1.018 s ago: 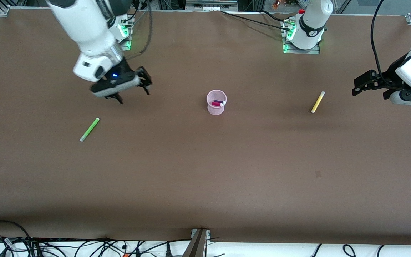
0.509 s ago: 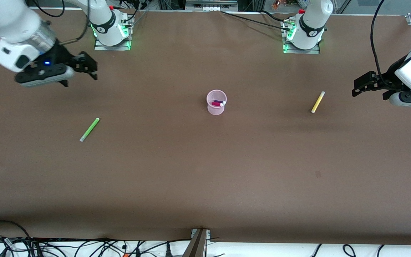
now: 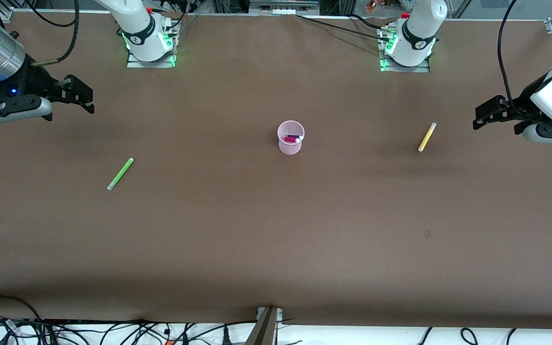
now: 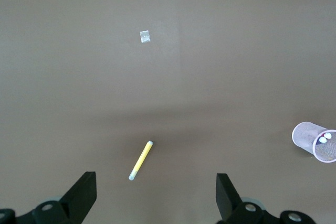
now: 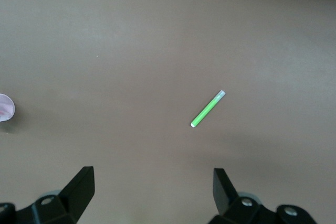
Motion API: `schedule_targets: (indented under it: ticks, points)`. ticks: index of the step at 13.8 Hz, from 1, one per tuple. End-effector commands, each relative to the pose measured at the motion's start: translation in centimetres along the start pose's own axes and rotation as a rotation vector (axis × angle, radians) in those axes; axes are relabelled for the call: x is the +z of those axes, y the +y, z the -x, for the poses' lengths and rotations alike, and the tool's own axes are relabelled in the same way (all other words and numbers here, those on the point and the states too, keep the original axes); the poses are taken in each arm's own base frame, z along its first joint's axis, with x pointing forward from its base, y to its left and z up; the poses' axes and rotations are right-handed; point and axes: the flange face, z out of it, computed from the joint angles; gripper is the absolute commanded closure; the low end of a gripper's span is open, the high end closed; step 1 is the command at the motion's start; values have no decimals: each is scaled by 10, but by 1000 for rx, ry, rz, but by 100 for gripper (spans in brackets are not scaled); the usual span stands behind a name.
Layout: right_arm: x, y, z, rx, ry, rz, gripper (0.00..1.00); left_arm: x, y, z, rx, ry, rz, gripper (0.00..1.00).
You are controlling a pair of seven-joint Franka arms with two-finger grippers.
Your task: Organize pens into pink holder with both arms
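Mid-table: holder [image 3: 290, 138] with two pens, for either arm's reach; green pen [image 3: 120, 174], yellow pen [image 3: 427, 137] lying apart.
Left wrist: left gripper [image 4: 156, 195] spread, empty, above yellow.
Right wrist: right gripper [image 5: 153, 192] spread, empty, above green.

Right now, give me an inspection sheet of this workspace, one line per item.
Surface: brown table, flat; a small pale scrap lies on it.
Job's things: pink holder upright at mid-table with two pens inside; green pen lying flat toward the right arm's end; yellow pen lying flat toward the left arm's end.
Clutter: nothing seen apart from that scrap.
Grippers: left tool open, empty, over the table near the yellow pen; right tool open, empty, over the right arm's end.
Cables: black cables bundled along the table's near edge.
Surroundings: metal frame corners; arm bases lit green.
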Motion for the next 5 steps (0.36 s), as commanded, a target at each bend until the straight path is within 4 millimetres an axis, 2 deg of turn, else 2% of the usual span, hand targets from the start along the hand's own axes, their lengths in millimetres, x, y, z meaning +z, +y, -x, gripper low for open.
schedule_targets:
  ticks: [1, 5]
  points:
    - [-8, 2, -7, -4, -16, -6, 0, -6, -1, -3, 13, -2, 20, 0]
    - [-5, 2, -9, 8, -20, -5, 0, -6, -2, -3, 11, -2, 22, 0]
